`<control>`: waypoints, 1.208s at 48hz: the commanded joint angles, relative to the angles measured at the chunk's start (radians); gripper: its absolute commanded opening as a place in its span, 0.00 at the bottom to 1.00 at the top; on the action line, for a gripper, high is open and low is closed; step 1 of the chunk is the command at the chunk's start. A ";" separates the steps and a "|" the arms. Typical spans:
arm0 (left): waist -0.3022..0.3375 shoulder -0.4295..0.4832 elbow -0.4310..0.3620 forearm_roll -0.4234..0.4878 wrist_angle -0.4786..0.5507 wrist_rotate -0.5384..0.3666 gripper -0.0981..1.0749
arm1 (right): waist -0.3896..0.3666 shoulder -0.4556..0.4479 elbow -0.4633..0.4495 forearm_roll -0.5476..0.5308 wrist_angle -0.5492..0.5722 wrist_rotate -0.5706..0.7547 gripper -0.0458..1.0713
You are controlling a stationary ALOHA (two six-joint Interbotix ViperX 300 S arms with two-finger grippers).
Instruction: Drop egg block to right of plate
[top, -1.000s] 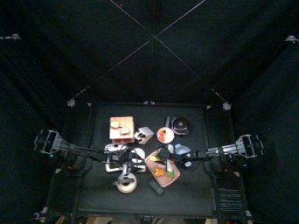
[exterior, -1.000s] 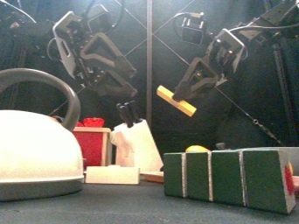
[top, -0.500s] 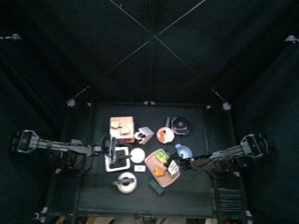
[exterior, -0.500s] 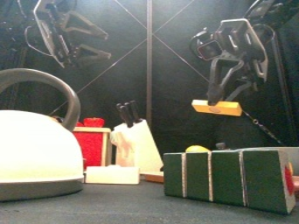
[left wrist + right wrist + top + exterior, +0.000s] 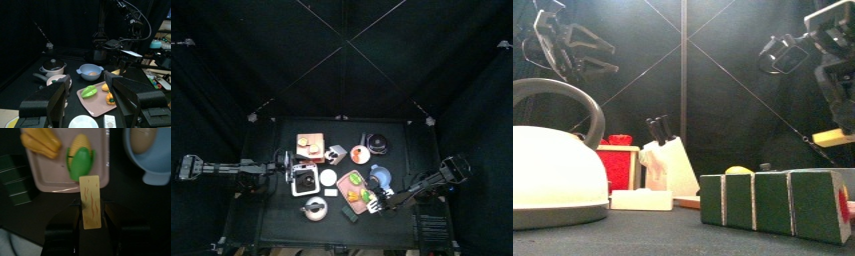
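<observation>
**A:** Between the 2 jaws of the right gripper (image 5: pixel 90 214), is that the flat yellow-orange egg block (image 5: pixel 89 193)?

**B:** Yes. The jaws are clamped about its middle, and its long axis runs crosswise to them. It is in the air, well above the table.

**A:** What lies under that gripper?

**B:** Just beyond the block's tip is the near edge of a pink rectangular tray (image 5: pixel 40 185), with a green-husked corn cob (image 5: pixel 81 159) on it. Off to one side is a pale blue bowl (image 5: pixel 155 163). The plate does not show from that wrist.

**A:** So which way is the round white plate (image 5: pixel 83 122)?

**B:** From above, it sits past the tray, on the side away from the right gripper and close in front of the left gripper (image 5: pixel 90 92). I judge the drop spot to be on the plate's near side as the right arm meets it, so this arm has to reach across the tray.

**A:** And the arms?

**B:** From above, the right arm slants in from the middle of the table's right side. Seen from the front, its gripper hangs high at the far right. The left gripper's 2 jaws stand apart with nothing between them.
</observation>
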 commanded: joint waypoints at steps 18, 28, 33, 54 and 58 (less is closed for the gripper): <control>-0.048 0.005 0.003 -0.006 0.011 -0.006 0.86 | 0.011 -0.091 0.133 0.031 0.074 0.212 0.63; -0.058 0.003 0.020 -0.028 0.011 -0.006 0.86 | 0.021 -0.127 0.225 -0.031 -0.067 0.431 0.64; -0.061 0.003 0.025 -0.052 0.011 -0.006 0.86 | 0.023 -0.133 0.242 -0.055 -0.087 0.499 0.64; -0.069 0.003 0.035 -0.084 0.014 -0.005 0.86 | 0.028 -0.143 0.232 -0.077 -0.078 0.537 0.64; -0.069 0.003 0.032 -0.084 0.014 -0.002 0.86 | 0.029 -0.153 0.215 -0.091 -0.064 0.537 0.64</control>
